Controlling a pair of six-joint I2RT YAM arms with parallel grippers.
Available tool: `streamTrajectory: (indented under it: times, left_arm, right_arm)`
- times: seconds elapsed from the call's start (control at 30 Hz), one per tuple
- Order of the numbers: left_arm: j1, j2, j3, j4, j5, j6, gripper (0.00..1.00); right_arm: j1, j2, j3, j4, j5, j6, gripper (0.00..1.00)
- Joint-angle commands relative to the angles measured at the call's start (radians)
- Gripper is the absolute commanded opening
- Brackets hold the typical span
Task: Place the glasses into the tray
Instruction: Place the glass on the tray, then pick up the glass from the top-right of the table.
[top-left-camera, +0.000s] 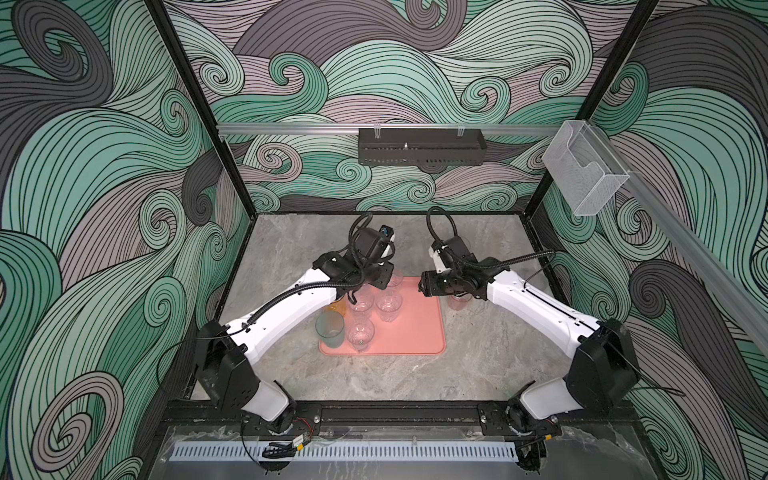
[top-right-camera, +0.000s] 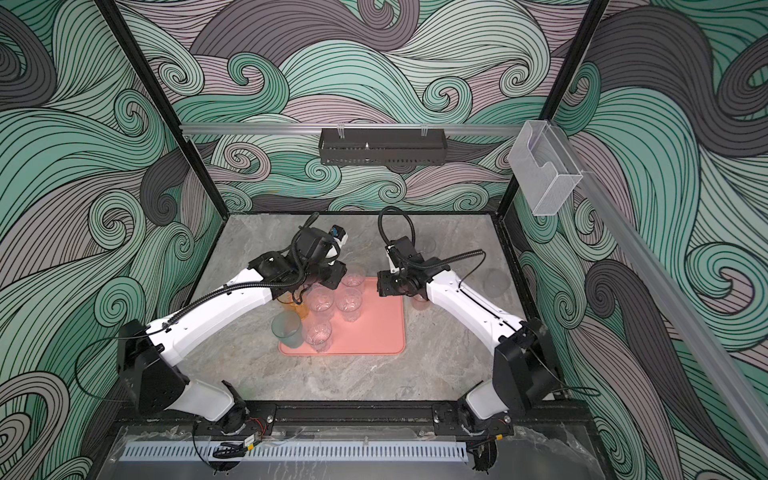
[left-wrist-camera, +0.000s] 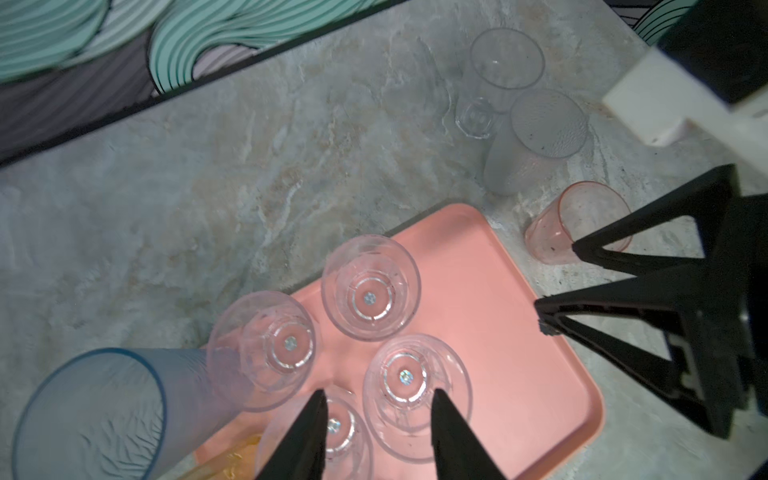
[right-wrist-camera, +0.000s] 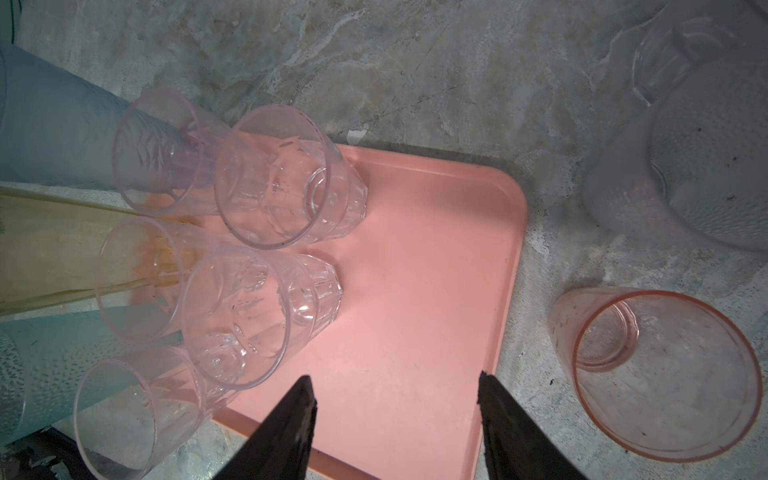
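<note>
Glassware crowds the left side of the flat salmon-pink rectangular tray (top-left-camera: 415, 328). Nearest, at its near left corner, stand a tall translucent teal tumbler (top-left-camera: 330, 330) and, just beside it, a clear faceted goblet-like cup (top-left-camera: 361, 334). Behind them more clear cups (top-left-camera: 388, 305) are packed close, with a tall translucent orange tumbler (top-right-camera: 297, 307) at the left rim, partly under the left arm (top-left-camera: 291, 307). The left claw (left-wrist-camera: 380, 399) hangs above this cluster, jaws parted, nothing pinched between them. Across the tray the right claw (right-wrist-camera: 395, 380) stands partly open and empty over the bare right half. Just beside the tray's right edge, upright on the grey marbled surface (top-left-camera: 374, 382), is a short pink-red transparent tumbler (right-wrist-camera: 665, 374), not yet in. Farther back, near the far right corner, a tall frosted grey tumbler (left-wrist-camera: 536, 137) and a short clear tumbler (left-wrist-camera: 505, 58) stand on the surface too.

All look like thin moulded plastic: probably light, stiff but springy in the wall, smooth enough to slip or skid. I would take the pink one at its rim, one finger inside and one outside. The tall frosted one looks tippy, so grip across its body below the rim and set it clear of the packed cups.
</note>
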Motion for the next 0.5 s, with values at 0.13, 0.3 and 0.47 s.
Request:
streamTrajectory:
  times: [0.13,0.3,0.47]
  left_arm:
    - [0.116,-0.072,-0.142,0.253,-0.013,-0.021,0.57]
    - [0.146,-0.100,-0.216,0.342,0.011,-0.053,0.62]
    - [0.148,-0.104,-0.234,0.360,0.031,-0.055,0.62]
  right_arm:
    - [-0.095,-0.043,0.087,-0.089,0.080,-0.065,0.64]
    - [-0.244,0.002,0.176,-0.108,0.167,-0.022,0.64]
    - [-0.381,0.130,0.278,-0.091,0.122,0.024,0.64]
